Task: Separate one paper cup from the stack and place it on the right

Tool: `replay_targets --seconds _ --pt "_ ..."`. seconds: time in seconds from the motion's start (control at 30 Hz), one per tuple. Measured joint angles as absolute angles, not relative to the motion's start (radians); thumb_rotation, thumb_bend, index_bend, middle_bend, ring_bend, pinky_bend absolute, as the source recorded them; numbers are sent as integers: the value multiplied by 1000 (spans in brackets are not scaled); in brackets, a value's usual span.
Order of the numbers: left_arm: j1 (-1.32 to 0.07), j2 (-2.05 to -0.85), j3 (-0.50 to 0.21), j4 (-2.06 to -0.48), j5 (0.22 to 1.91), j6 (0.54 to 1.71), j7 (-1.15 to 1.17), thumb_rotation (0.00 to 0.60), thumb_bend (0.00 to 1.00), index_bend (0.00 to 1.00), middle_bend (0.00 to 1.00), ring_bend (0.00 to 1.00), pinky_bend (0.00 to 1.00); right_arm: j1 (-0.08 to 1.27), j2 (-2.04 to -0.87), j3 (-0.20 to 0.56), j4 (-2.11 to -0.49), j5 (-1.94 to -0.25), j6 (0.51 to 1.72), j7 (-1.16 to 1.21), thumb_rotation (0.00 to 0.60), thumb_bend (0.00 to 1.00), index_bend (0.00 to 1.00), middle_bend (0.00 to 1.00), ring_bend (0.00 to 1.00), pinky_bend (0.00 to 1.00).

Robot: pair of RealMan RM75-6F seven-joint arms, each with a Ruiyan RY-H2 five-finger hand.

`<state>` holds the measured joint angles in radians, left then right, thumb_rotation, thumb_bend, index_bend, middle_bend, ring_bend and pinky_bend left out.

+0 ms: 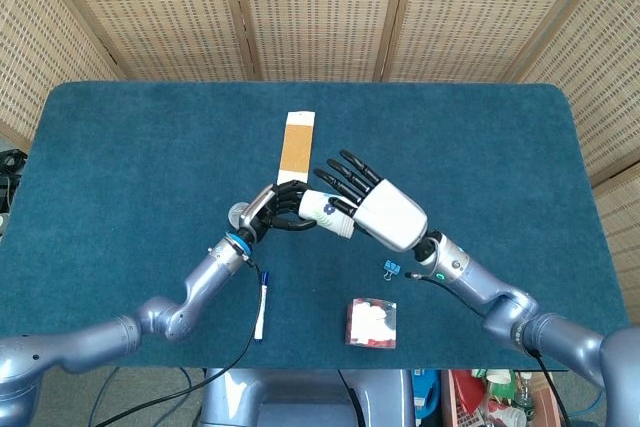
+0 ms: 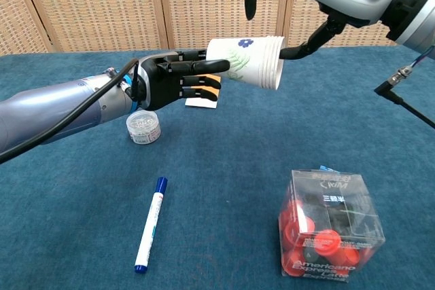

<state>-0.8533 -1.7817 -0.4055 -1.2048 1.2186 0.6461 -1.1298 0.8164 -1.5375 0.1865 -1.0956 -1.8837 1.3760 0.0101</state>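
Holding one cup stack (image 2: pixel 248 62), left robot hand (image 2: pixel 173 79) grips.

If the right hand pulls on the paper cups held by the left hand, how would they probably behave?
The paper cups look thin-walled, so they probably dent under a hard squeeze. Nested rims suggest the outer one may stick. Held sideways by the left hand, a freed cup could roll.

right side open | blockers: clip (image 1: pixel 391 269), clear box (image 2: pixel 331 225)

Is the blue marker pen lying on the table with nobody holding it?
Yes, the marker lies flat on the blue table by itself in the chest view, well below the left hand, which holds the paper cup stack.
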Motion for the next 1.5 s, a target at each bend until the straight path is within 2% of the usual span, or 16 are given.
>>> replay_targets --seconds 0.37,0.83,0.97,1.5 --pt "-851 -1784 -402 -1209 1226 642 -1133 600 28 495 426 508 500 834 -1550 170 -1090 -1873 1389 -8 600 428 497 189 33 34" --pt "-851 -1787 -404 -1204 1231 637 -1140 600 29 494 426 508 500 850 -1558 149 -1078 -1860 1392 -18 600 509 589 194 34 39" --pt "-850 -1788 -403 -1204 1234 635 -1142 600 28 494 426 508 500 853 -1562 145 -1075 -1858 1397 -22 600 513 639 194 34 41" --pt "-849 -1788 -405 -1206 1236 638 -1146 600 28 494 426 508 500 857 -1566 131 -1067 -1845 1408 -29 600 515 668 195 35 41"
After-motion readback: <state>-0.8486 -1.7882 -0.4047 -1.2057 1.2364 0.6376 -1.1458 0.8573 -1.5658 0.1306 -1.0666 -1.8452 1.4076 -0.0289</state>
